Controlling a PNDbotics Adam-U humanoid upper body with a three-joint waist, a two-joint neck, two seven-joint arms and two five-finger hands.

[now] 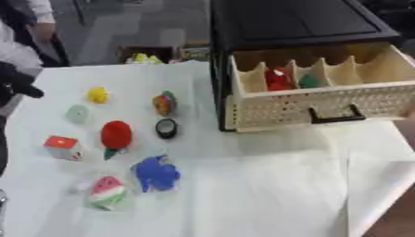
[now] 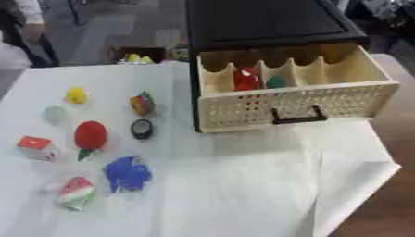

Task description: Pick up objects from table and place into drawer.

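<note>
Wooden perforated drawer (image 2: 292, 104) stands open at 1 o'clock holding a red piece (image 2: 246, 78) and a green piece (image 2: 276, 82); a red strawberry (image 1: 116, 134), blue toy (image 1: 155, 173) and watermelon slice (image 1: 107, 192) lie at 8 o'clock, while whether the left hand (image 1: 15, 82) at 9 o'clock grips anything cannot be told.

**Hidden, cropped and blurred**

The drawer (image 1: 324, 99) runs off the right edge in the left eye view. Behind its dividers a red thing (image 2: 246, 78) and a green thing (image 2: 276, 82) show only partly. A dark shape (image 1: 15, 83) at the left edge is cropped and unidentifiable.
</note>
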